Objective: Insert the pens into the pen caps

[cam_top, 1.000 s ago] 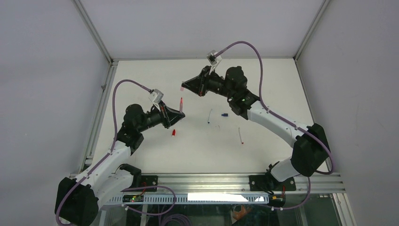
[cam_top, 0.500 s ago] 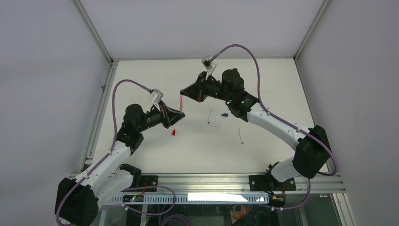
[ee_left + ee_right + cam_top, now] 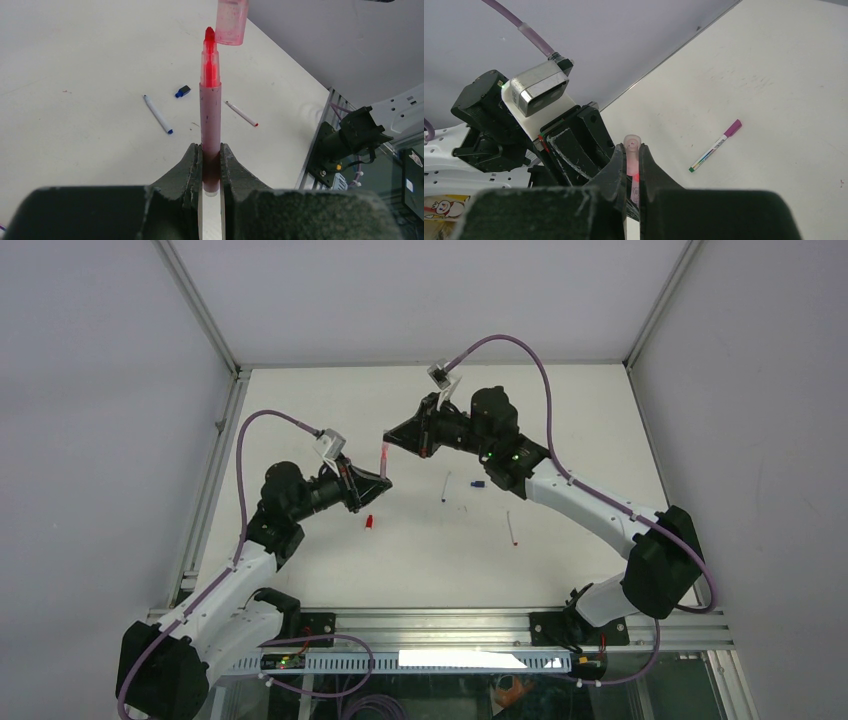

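Table first: it is big and white, and both arms reach over it. The left arm and the right arm meet high above its middle.

The left gripper is pinched tight on the bottom of the pink pen. It holds the pen straight up in the air, with the red tip on top. The right gripper is pinched tight on the pink cap. It holds the cap just over the pen, with the open end facing down.

Three more pens lie flat on the table and wait their turn. They are the white pen with a blue tip, the thin pen with a red tip, and the purple pen.

Two little caps lie there too. The blue cap is near the white pen. The red cap is on the table near the left gripper.

I think the step now is lining up the first pen with its cap. From the left wrist view, the cap's open end sits a bit to one side of the red tip. The tip looks like it is beside the rim, not inside it, so the cap is not on yet.

Next, the cap should slide a tiny bit sideways until its hole is right over the tip. Then the pen and the cap should be pushed straight together. The push has to be slow and straight, or the tip may bump the rim and the pen may tilt in its grip.
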`<state>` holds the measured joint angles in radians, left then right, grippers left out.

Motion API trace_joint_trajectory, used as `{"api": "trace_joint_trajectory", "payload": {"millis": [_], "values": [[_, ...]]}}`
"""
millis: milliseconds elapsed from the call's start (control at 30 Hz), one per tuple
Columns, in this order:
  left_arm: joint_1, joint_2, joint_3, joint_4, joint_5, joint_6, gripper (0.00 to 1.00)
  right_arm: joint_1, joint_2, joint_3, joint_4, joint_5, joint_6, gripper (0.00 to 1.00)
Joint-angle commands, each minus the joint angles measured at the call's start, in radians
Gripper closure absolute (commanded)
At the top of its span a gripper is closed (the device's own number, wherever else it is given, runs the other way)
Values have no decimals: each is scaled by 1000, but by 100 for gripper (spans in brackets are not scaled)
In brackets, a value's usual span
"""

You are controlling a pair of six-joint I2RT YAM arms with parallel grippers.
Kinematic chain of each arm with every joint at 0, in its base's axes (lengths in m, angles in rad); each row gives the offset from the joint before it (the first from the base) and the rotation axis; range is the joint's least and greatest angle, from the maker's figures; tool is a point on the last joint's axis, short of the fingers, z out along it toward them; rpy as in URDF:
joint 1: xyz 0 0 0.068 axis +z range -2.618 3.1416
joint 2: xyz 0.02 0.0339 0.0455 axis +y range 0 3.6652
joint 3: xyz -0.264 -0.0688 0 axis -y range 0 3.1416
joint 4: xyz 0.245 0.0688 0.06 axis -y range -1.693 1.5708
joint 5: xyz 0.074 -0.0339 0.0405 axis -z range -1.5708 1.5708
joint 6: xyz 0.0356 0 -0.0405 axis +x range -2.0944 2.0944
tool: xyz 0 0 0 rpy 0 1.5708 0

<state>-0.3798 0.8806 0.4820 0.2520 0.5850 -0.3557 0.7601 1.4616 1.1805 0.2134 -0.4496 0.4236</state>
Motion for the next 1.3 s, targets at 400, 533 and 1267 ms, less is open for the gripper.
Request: {"api": "trace_joint_trajectory", "payload": {"millis": [400,533,1267], "values": [[-5,-33,25,38,-8,15,100,54,17,-22,-83,-18,-26,100],[-5,-30,25,37,-4,14,100,53,-9,-52,-40,22,-17,100],[-14,16,26,38,30,4,100,-33,-57,-68,189,133,74,100]]}}
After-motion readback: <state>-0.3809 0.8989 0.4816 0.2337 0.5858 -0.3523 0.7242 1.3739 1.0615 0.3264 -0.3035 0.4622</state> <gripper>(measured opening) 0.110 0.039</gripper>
